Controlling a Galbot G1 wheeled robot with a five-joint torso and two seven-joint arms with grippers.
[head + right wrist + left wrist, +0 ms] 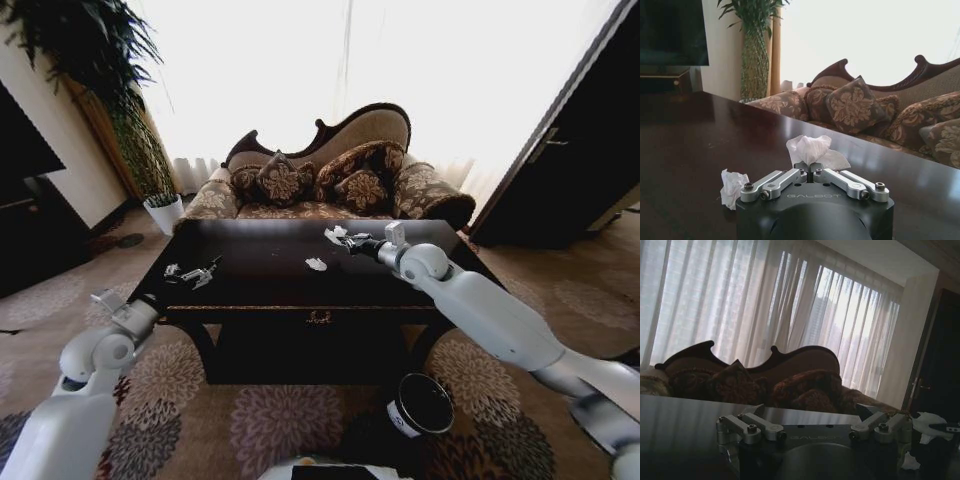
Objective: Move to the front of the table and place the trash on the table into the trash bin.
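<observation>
Right gripper reaches out over the glossy black table, just right of centre in the head view, fingers pinched closed on a crumpled white paper; the right wrist view confirms the paper clamped at the fingertips, held just above the tabletop. A second paper bit lies on the table near centre frame, just beside the gripper; in the right wrist view it sits at lower left. Left gripper rests at the table's left front corner, lower left of frame, jaws spread wide, holding nothing. Trash bin stands on the patterned carpet at lower right centre, in front of the table.
</observation>
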